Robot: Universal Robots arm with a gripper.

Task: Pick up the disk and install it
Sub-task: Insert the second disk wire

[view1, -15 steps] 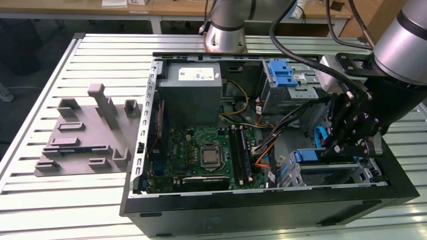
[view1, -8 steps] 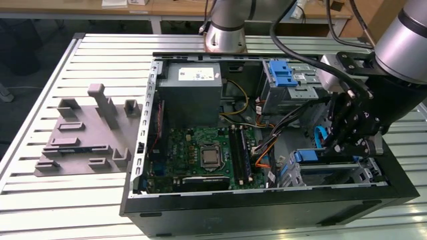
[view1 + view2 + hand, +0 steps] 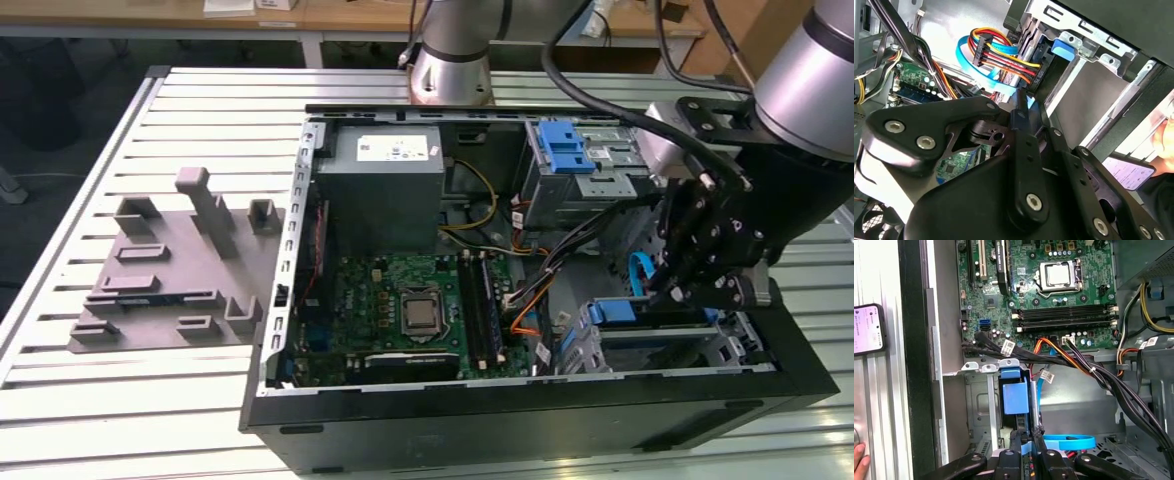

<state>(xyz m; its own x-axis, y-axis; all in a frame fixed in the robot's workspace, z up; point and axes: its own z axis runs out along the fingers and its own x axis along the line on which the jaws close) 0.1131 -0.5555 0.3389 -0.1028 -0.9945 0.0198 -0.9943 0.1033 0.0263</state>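
An open computer case (image 3: 534, 400) lies on its side on the slatted bench (image 3: 80, 400). On the bench beside the case, toward the exterior view's left, sits a moulded fixture block (image 3: 174, 270). Inside the case, the power supply (image 3: 387, 185) stands at the far end, with the motherboard (image 3: 400, 310) in front of it. Toward the exterior view's right of the power supply is a drive cage (image 3: 587, 175) with a plastic bracket (image 3: 563, 145) on top. Nearer the camera on that side is a second drive bay (image 3: 984, 405), and the disk (image 3: 1015, 400) sits in it on edge. The gripper (image 3: 1026, 447) hangs directly over the disk, fingers (image 3: 1015, 445) on either side of its edge. Cables (image 3: 1089, 370) run between motherboard and bay.
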